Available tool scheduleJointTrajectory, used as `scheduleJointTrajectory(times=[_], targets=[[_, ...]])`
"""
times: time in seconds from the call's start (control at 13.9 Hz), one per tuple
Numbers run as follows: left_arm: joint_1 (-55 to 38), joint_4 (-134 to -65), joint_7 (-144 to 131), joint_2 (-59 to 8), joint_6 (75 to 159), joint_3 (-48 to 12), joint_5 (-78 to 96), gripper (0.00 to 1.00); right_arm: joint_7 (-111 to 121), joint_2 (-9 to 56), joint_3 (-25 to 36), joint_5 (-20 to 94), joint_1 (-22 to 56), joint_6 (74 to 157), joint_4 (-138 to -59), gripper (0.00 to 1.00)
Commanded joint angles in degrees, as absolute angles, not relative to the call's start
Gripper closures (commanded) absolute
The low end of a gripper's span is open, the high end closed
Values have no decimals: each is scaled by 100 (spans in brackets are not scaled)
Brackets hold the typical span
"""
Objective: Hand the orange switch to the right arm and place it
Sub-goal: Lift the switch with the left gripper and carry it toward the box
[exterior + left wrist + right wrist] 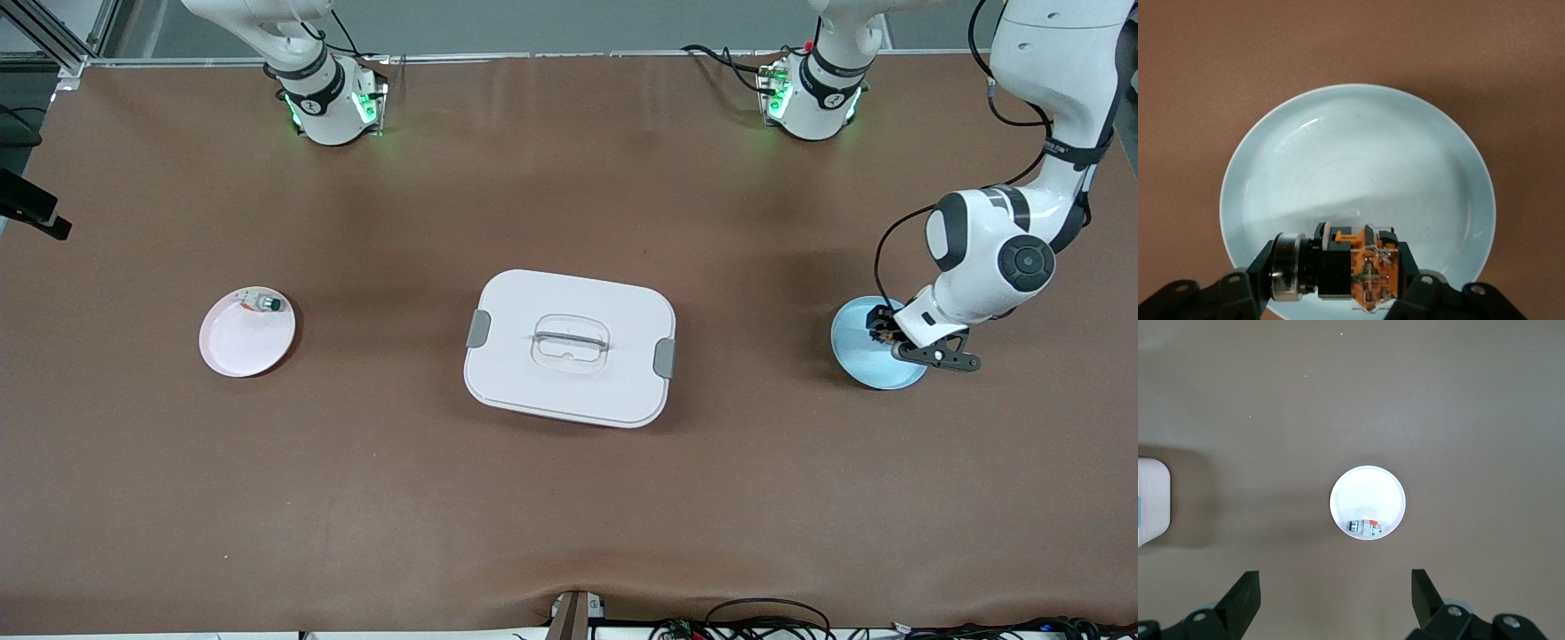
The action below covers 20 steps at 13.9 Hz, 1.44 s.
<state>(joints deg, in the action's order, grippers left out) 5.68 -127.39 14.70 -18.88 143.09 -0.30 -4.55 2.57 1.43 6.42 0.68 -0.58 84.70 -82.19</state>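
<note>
Your left gripper (1338,283) clamped the orange switch (1358,270) just over the blue plate (1358,153) | your right gripper (1335,597) hung wide above the white plate (1367,497), waiting

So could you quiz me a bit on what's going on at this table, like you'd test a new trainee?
1. True or false: the left tool is shut on the small black-and-orange switch over the pale blue round plate.
2. What is the right tool doing? A) gripping the white lidded box B) hanging open, high over the pink round plate C) resting on the brown table
3. Fill in: the small white part with a green cap lies on the ____ plate.

Key: 1 true; 2 B; 3 pink.
</note>
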Motion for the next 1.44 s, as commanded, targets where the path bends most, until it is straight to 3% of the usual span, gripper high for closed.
scheduleJointTrajectory(times=[0.0, 0.57, 1.08, 1.36], targets=[[598, -12701, 1477, -1495, 13730, -53, -492, 71, 220, 53, 606, 44, -114, 8490, -8288, 0], [536, -11656, 627, -1011, 11683, -97, -45, 71, 185, 62, 606, 44, -114, 8815, -8192, 0], [580, -10952, -1052, -853, 10645, -396, 604, 76, 167, 70, 606, 263, -237, 8807, -7963, 0], [597, -10539, -1598, -835, 10170, -404, 1289, 76, 176, 97, 615, 1070, -667, 8728, -7989, 0]])
